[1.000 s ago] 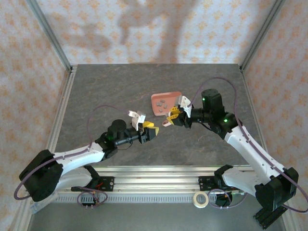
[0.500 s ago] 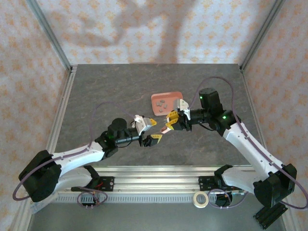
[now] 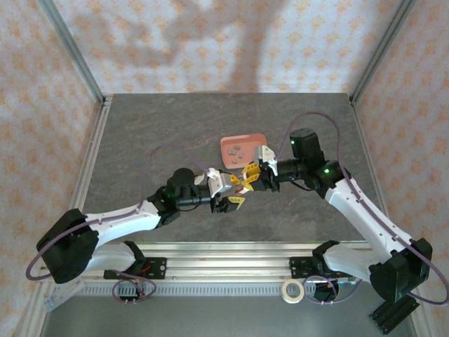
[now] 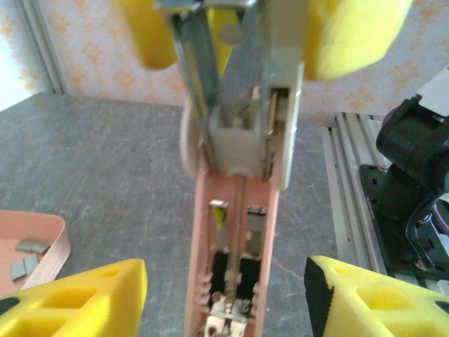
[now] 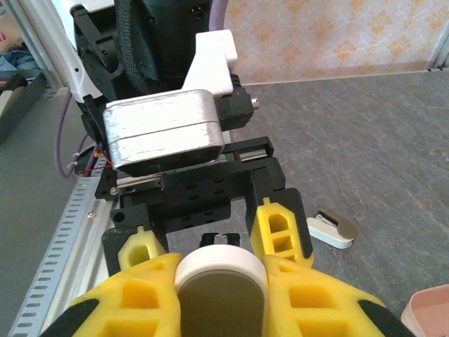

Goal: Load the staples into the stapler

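Note:
My right gripper [image 5: 221, 277] is shut on the rounded pale end of the stapler [image 5: 221, 298] and holds it off the table. In the left wrist view the stapler [image 4: 231, 232] is swung open, its pink channel with spring and silvery parts pointing at the camera. My left gripper [image 4: 226, 284] is open, one yellow finger on either side of the channel's tip with a gap on both sides. From above the two grippers [image 3: 230, 193] [image 3: 249, 174] meet nose to nose. The staples [image 4: 27, 256] lie as small grey strips in the pink tray [image 3: 242, 149].
A small white and beige piece [image 5: 330, 230] lies on the grey table beside the left gripper. The pink tray's corner [image 4: 52, 246] sits close on the left of the stapler. The aluminium rail [image 3: 224, 265] runs along the near edge.
My left arm has reached right and forward until its fingers straddle the stapler. My right gripper shifted slightly toward the near edge at first, then held still.

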Motion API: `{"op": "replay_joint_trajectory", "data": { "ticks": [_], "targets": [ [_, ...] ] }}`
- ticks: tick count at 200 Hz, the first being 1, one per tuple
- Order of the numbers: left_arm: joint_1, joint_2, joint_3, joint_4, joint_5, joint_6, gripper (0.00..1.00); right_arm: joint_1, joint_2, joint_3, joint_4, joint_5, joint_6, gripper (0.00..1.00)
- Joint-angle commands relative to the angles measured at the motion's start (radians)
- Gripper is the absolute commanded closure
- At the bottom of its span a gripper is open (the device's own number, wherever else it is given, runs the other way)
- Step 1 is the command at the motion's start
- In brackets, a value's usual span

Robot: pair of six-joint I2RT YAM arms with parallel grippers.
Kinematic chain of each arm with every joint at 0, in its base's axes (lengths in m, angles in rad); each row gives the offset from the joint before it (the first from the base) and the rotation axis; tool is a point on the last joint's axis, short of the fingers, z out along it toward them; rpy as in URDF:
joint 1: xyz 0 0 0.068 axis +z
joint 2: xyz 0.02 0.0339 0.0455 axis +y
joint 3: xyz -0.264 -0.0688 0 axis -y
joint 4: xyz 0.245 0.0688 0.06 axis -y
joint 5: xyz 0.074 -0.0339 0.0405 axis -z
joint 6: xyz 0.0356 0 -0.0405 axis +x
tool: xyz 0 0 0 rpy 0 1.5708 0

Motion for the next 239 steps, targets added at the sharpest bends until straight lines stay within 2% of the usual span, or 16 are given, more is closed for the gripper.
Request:
{"op": "replay_joint_trajectory", "data": {
  "ticks": [1, 24, 45, 59, 73, 107, 127, 160, 190, 207, 239],
  "targets": [
    [-0.012, 0.024, 0.037, 0.053, 0.026, 0.029, 0.40, -0.003, 0.001, 0.041, -0.003, -0.031, -0.012, 1.00],
    [-0.013, 0.044, 0.042, 0.084, 0.018, 0.024, 0.48, -0.004, 0.005, 0.046, -0.006, -0.037, -0.013, 1.00],
    [-0.013, 0.039, 0.042, 0.065, -0.020, 0.037, 0.71, -0.004, 0.002, 0.045, -0.020, -0.034, -0.020, 1.00],
    [-0.014, 0.018, 0.039, 0.018, -0.058, 0.066, 0.81, -0.004, -0.007, 0.039, -0.021, -0.021, -0.013, 1.00],
    [-0.014, -0.016, 0.046, -0.082, -0.106, 0.108, 0.87, -0.004, -0.019, 0.027, -0.018, 0.009, 0.016, 0.95],
    [-0.014, -0.115, 0.118, -0.489, -0.238, 0.268, 0.91, -0.004, -0.078, -0.044, 0.082, 0.151, 0.252, 0.61],
    [-0.014, -0.144, 0.194, -0.757, -0.320, 0.369, 0.91, -0.004, -0.127, -0.105, 0.152, 0.249, 0.402, 0.50],
    [-0.014, -0.115, 0.327, -1.107, -0.427, 0.524, 0.91, -0.004, -0.179, -0.207, 0.265, 0.384, 0.694, 0.43],
    [-0.015, -0.008, 0.461, -1.351, -0.477, 0.645, 0.91, -0.004, -0.158, -0.243, 0.256, 0.594, 1.030, 0.37],
    [-0.019, 0.074, 0.534, -1.468, -0.508, 0.701, 0.91, -0.004, -0.116, -0.243, 0.208, 0.655, 1.136, 0.37],
    [-0.041, 0.245, 0.682, -1.653, -0.591, 0.765, 0.91, -0.005, -0.045, -0.267, 0.219, 0.684, 1.255, 0.37]
  ]
}}
